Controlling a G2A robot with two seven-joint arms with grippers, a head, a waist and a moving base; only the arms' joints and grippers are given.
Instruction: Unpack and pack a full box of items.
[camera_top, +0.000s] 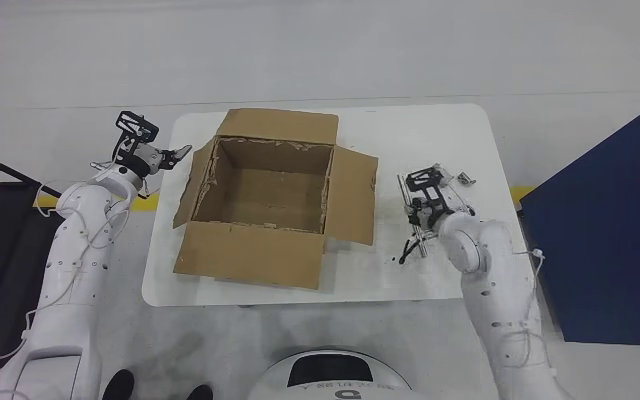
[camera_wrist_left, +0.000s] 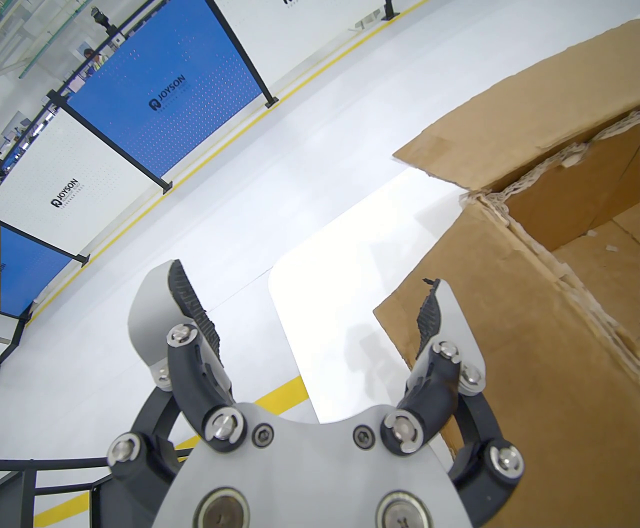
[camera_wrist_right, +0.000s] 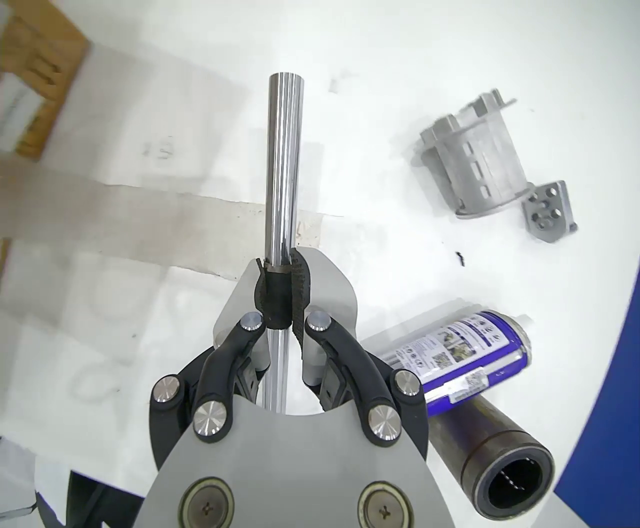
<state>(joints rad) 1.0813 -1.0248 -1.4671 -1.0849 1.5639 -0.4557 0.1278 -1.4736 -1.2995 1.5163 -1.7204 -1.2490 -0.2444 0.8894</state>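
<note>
Two grippers at the table: left gripper spread, right gripper clamped on a steel rod

- Cardboard box is set mid-table with all four flaps folded outward. Bare cardboard floor is seen inside from the top view.
- Left gripper is held off the far-left corner of the white table, near the box's left flap. Fingers are wide apart and nothing is held between them.
- Right gripper is positioned over the right part of the table, to the right of the box's right flap.
- The rod is pinched between the black ribbed pads. Part of its length projects past the fingertips and a long part runs back toward the wrist. Contact between rod and table cannot be told.
- Four loose items are seen on the table in the right wrist view. A blue-and-white spray can is lying on its side, with a dark cylindrical bushing just beside it. A cast metal bracket and a small metal plate with holes are lying apart from both.
</note>
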